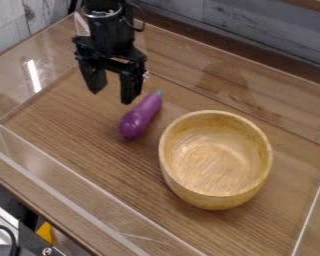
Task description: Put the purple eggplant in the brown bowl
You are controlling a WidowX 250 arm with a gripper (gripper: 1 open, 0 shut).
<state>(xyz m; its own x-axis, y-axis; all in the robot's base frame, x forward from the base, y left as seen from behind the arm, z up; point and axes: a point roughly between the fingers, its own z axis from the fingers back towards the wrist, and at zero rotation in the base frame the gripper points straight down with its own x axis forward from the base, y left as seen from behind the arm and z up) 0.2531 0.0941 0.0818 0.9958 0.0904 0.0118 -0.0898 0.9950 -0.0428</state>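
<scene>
Camera view, from above and in front: black gripper (109,85) hanging from the arm at upper left, pointing straight down, fingers (128,86) spread wide with nothing between them. Positioned over the wooden table (69,150), just up and left of the purple eggplant (140,115), apparently clear of it, though the angle makes the gap hard to judge. Eggplant lying flat on the wood, slanted, tapered end toward upper right, rounder end toward lower left. Just beside it, to the lower right, the brown bowl (183,185), upright, round, thick-rimmed, pale grain visible inside, nothing in it. Eggplant and bowl close but not touching. Clear plastic wall (96,215) edging the table along the near side.
</scene>
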